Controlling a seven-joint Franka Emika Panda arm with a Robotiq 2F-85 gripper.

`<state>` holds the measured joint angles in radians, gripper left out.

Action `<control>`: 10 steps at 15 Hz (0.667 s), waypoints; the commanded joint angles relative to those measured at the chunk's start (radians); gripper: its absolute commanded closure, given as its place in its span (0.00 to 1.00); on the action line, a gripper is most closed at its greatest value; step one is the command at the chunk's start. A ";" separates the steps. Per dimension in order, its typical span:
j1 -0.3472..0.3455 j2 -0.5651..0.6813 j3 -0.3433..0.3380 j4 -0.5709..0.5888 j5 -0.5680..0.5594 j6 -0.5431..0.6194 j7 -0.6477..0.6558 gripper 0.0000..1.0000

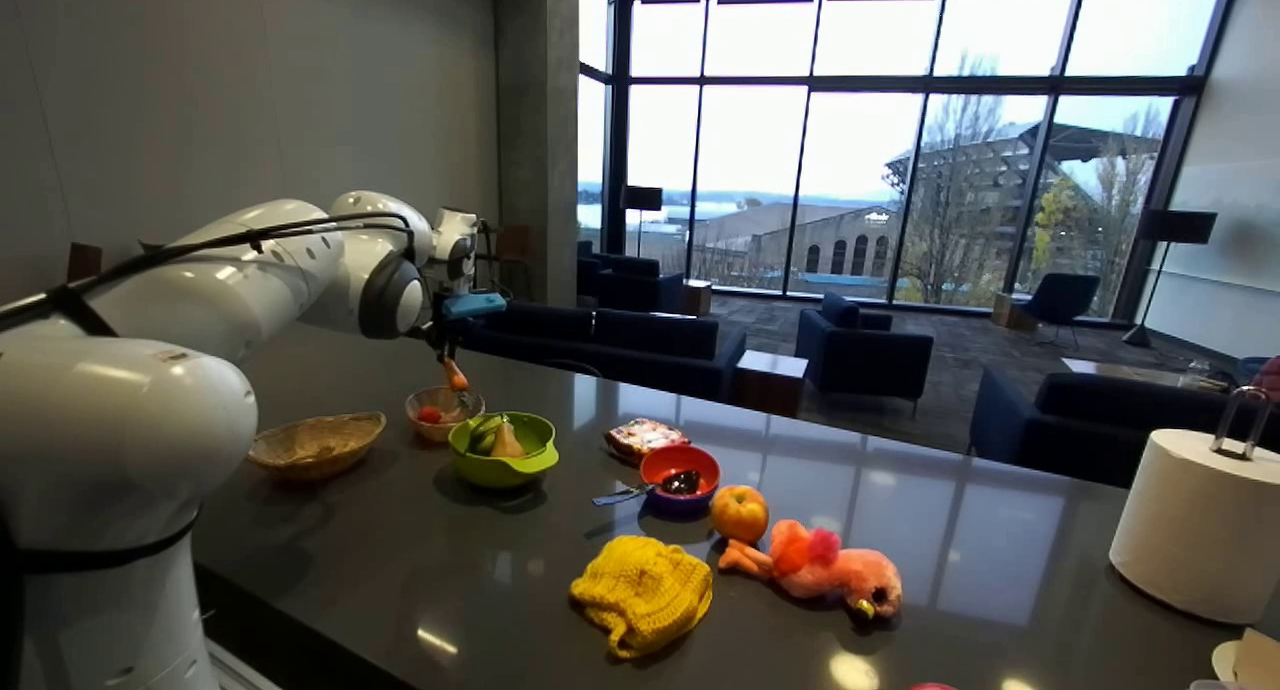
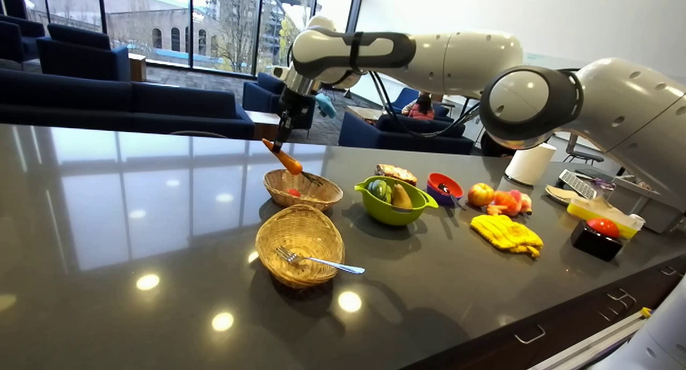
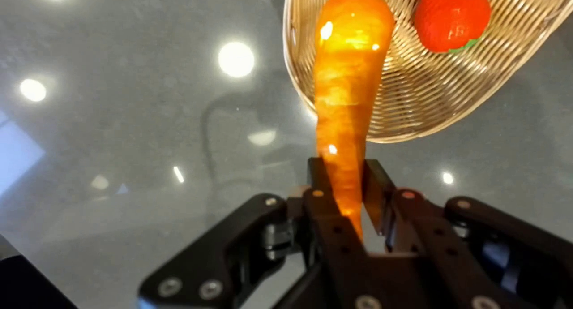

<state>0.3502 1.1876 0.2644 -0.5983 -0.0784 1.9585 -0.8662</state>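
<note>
Clearly, the tool [image 3: 344, 165] is clamped on the carrot [image 3: 351, 80], with one of its two fingers [image 3: 315, 172] on each side. The carrot hangs in the air right at the tool's tips, and it is tilted. The tool has it near the thin end, and a bit of the tip pokes out past the tool. Maybe that is because the thin end is easy to pinch. Held like this, the fat end points down and away from the tool. The leaves [image 2: 312, 178] hang from the fat end, over the basket [image 3: 416, 112] that sits below the tool. I cannot tell if the leaves touch the basket.

A red berry [image 3: 452, 18] lies in that basket, lower than the tool and to one side of the carrot. The basket's wall probably keeps it from rolling off.

Near the tool too, just beside the first basket, is the fork basket [image 2: 311, 233]. The fork [image 2: 335, 265] leans in it with its handle over the rim, maybe because the fork is too long to lie inside.

A little farther from the tool is a green bowl [image 2: 388, 214] on the counter [image 2: 177, 263], with a pear [image 2: 401, 197] and a striped squash [image 2: 379, 190] in it. Its round sides likely keep them together. Well away from the tool are a red bowl [image 2: 452, 182], some bread [image 2: 396, 173], an apple [image 2: 481, 194], a pink toy [image 1: 850, 572] and a yellow cloth [image 1: 645, 590].
</note>
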 commanded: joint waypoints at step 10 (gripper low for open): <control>-0.006 -0.149 -0.099 -0.058 -0.076 -0.016 0.158 0.94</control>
<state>0.3555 1.1028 0.1949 -0.5950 -0.1316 1.9554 -0.7517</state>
